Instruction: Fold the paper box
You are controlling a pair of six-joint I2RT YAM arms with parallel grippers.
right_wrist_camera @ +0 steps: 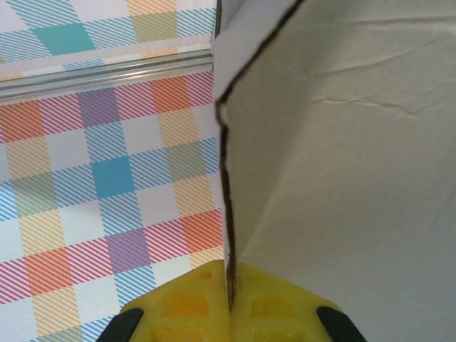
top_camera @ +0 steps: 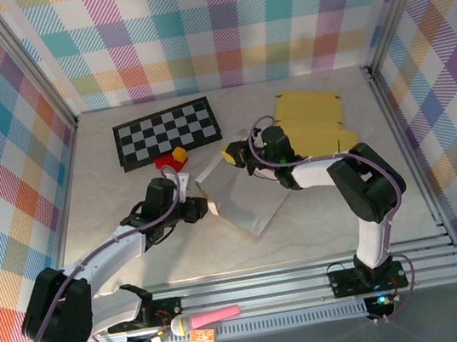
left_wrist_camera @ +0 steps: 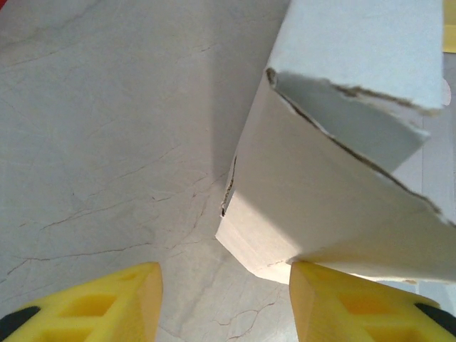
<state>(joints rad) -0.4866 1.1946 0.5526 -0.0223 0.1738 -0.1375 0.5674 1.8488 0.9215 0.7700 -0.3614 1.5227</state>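
The paper box (top_camera: 245, 194) is a pale grey-white sheet, partly folded, lying mid-table with its far left panel raised. My right gripper (top_camera: 235, 154) is shut on that raised panel's top edge; in the right wrist view the yellow fingers (right_wrist_camera: 229, 292) pinch the thin dark edge of the box (right_wrist_camera: 342, 142). My left gripper (top_camera: 200, 207) sits low at the box's left corner. Its yellow jaws (left_wrist_camera: 224, 306) stand open over bare table, and the right fingertip (left_wrist_camera: 342, 299) touches the underside of a folded flap of the box (left_wrist_camera: 320, 185).
A black-and-white checkerboard (top_camera: 167, 133) lies at the back left, with a red and a yellow block (top_camera: 171, 158) just in front of it. A flat yellow cardboard sheet (top_camera: 311, 116) lies at the back right. Plaid walls enclose the table (top_camera: 149, 259).
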